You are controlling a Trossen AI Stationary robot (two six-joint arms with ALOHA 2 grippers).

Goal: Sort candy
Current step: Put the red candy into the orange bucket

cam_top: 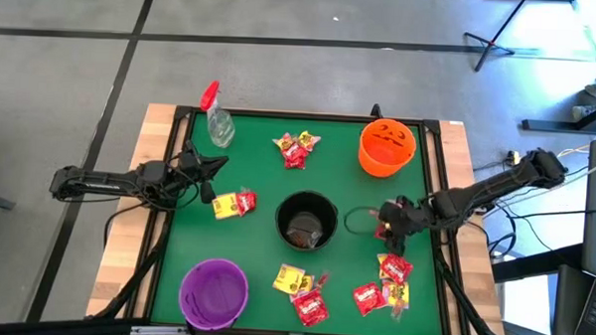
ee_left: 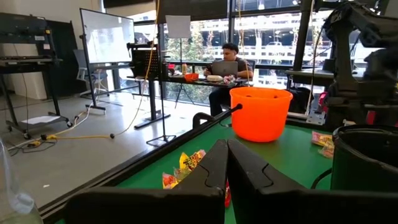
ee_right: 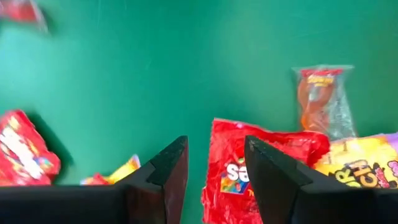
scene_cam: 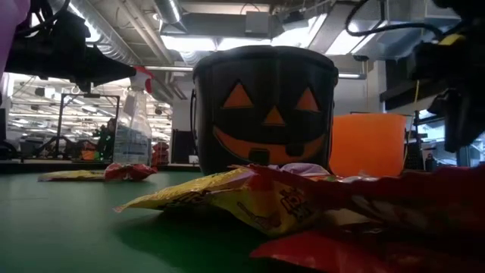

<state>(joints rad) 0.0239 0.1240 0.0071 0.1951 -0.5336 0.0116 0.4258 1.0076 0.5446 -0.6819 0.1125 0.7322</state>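
Right gripper [cam_top: 386,222] hangs over the green bench near its right edge, between the black pumpkin bucket [cam_top: 306,220] at the centre and the right rim. From my station I read its fingers [ee_right: 168,171] as parted, with nothing between them; the red packet below shows in the gap.

Candy directly below it: a red packet [ee_right: 249,168] lies flat on the bench, partly behind one fingertip in the right wrist view, not clamped. I cannot tell whether the finger touches it. Its long axis runs roughly along the direction of the fingers. A yellow packet [ee_right: 357,165] lies just beside it, overlapping its edge, and a clear packet with orange contents [ee_right: 323,99] lies just beyond.

In the high view this cluster [cam_top: 394,275] sits toward the near right corner. Further candy lies in a red-and-yellow group at the near edge [cam_top: 304,292], a pile near the far edge [cam_top: 296,150], and a pair near the left edge [cam_top: 234,204].

Left gripper [cam_top: 217,167] is pressed together, holding nothing, raised near the left edge beside the spray bottle [cam_top: 218,120].

An orange bucket [cam_top: 386,146] stands at the far right corner, a purple bowl [cam_top: 214,292] at the near left corner.
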